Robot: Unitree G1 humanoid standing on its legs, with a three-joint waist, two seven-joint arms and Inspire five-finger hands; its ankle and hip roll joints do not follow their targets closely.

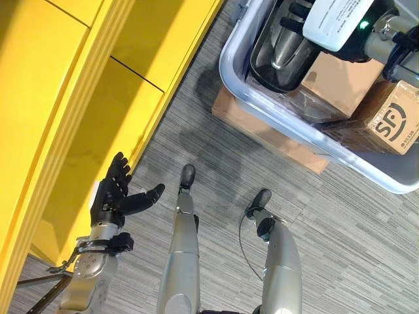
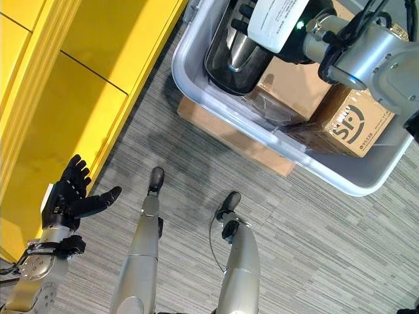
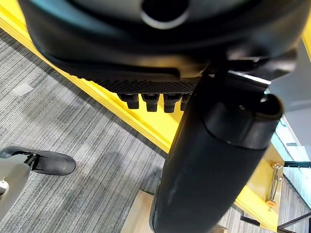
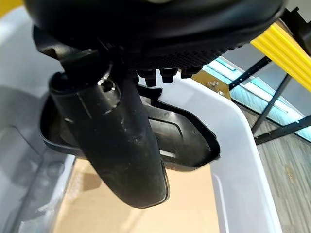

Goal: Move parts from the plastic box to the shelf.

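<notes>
Left robot hand (image 1: 116, 193): low at the robot's left, over grey striped carpet (image 1: 216, 176), just beside the front edge of the yellow shelf (image 1: 98, 98). Fingers straight and spread, thumb out to the side; nothing held.

Right robot hand (image 2: 252, 16): inside the plastic box (image 2: 196, 85), at its upper end. Fingers reach over a black moulded part (image 2: 226, 69). The right wrist view shows the thumb (image 4: 121, 155) hanging in front of this part and the fingertips (image 4: 165, 74) above its rim; whether they grip it or merely hover cannot be told.

Plastic box: pale grey, translucent, rounded corners, standing on the carpet to the robot's front right, close beside the shelf. It rests partly on a flat sheet of cardboard (image 1: 262, 127).

Contents of box: the black moulded part, a shallow tray-like shell, lying against the wall nearest the shelf; a brown carton (image 2: 350, 124) with a round dark printed mark, beside it on the right; a plain brown cardboard panel (image 2: 294, 85) between the two.
</notes>
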